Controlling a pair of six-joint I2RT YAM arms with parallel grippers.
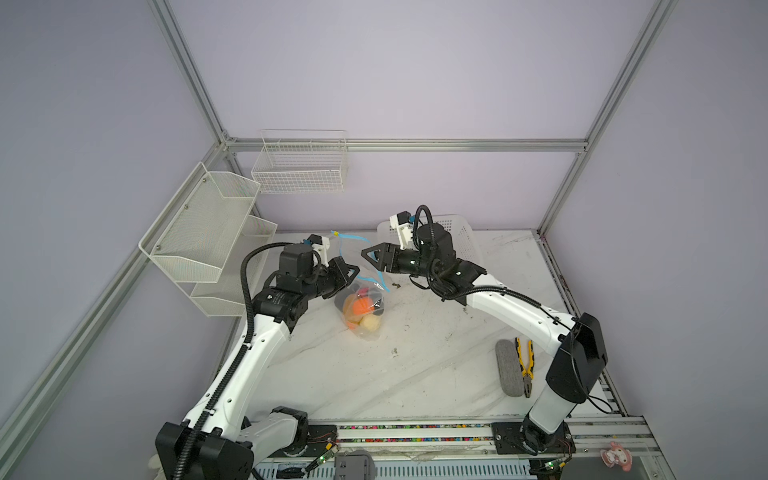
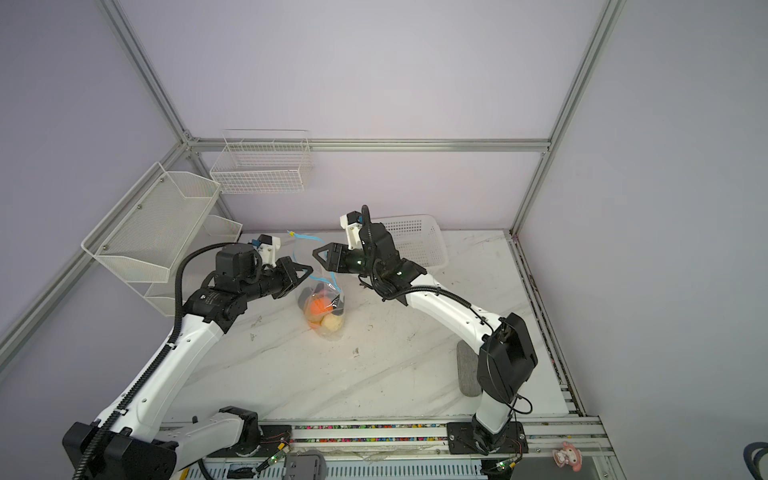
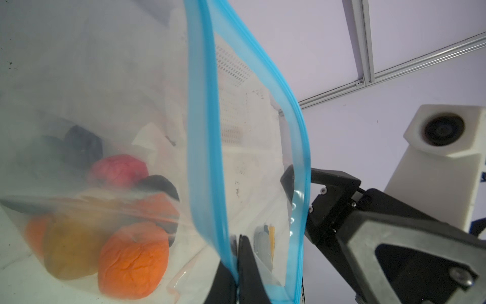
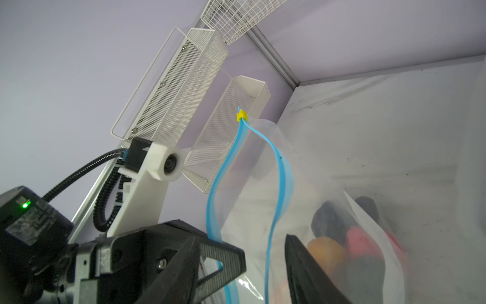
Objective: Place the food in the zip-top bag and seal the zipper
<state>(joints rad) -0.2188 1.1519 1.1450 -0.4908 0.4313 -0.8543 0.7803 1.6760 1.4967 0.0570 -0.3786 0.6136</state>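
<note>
- Left wrist view: my left gripper (image 3: 240, 254) is clenched on one light-blue lip of the zipper (image 3: 202, 131), pinching the strip flat between its black fingers.
- My right gripper (image 3: 302, 184) faces it with jaws parted. The opposite zipper lip runs down between them, and I cannot tell whether either finger touches it.
- The two lips bow apart, so the zip-top bag (image 1: 366, 335) is unsealed. In the right wrist view they meet only at the yellow slider (image 4: 241, 116) at the raised end.
- In both top views the bag stands on the marble table (image 1: 415, 374) between the two grippers, its bottom resting on the surface and its mouth lifted.
- Toy food sits in the bottom of the bag: an orange fruit (image 3: 134, 260), a yellow-brown oval (image 3: 71, 247), a pink ball (image 3: 119, 169) and black lumps (image 3: 81, 147). A top view also shows a cream pear (image 1: 370, 323).
- A white perforated basket (image 1: 461, 237) stands behind the right arm. Yellow-handled pliers (image 1: 524, 361) lie just beside a grey pad (image 1: 508, 368), well apart from the bag.
</note>
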